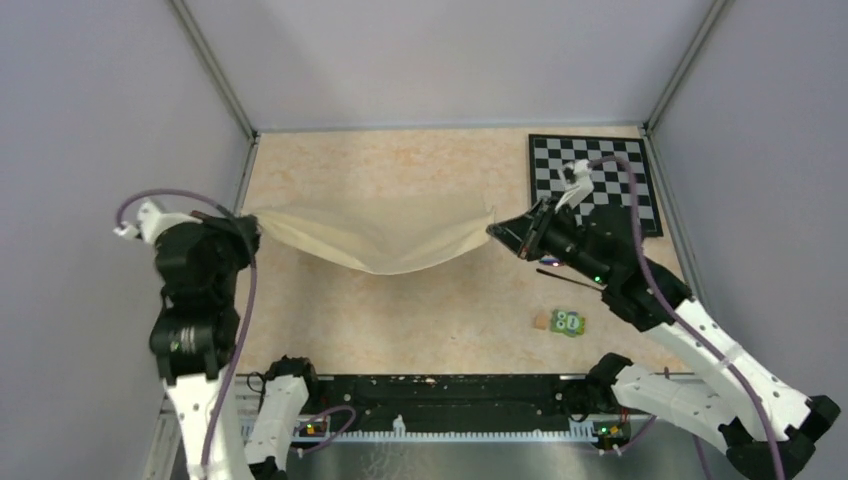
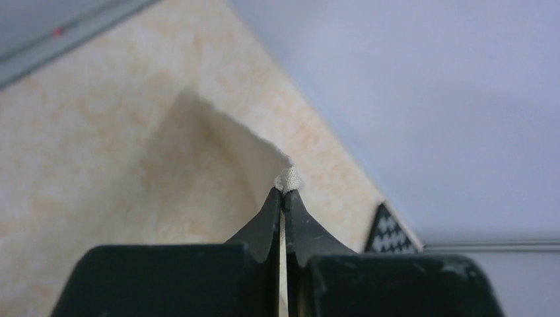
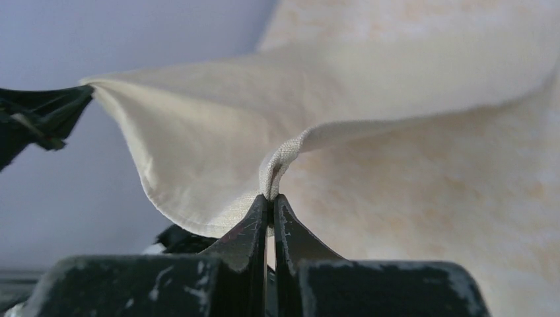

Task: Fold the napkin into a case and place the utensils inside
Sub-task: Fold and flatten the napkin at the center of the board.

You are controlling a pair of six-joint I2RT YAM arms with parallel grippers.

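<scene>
Left gripper [image 2: 284,193] and right gripper [image 3: 270,198] pinched tight, each on a corner of the thin beige-cream cloth napkin [image 1: 385,238], sagging mid-frame in top view. We judge it light, floppy; corners hold best.

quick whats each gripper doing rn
Left gripper: shut on one corner of the napkin.
Right gripper: shut on the napkin's opposite end.

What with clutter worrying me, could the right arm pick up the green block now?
Probably not yet. The block lies unobstructed near the right arm, but its jaws are shut on a napkin corner, holding it up with the left arm.
</scene>
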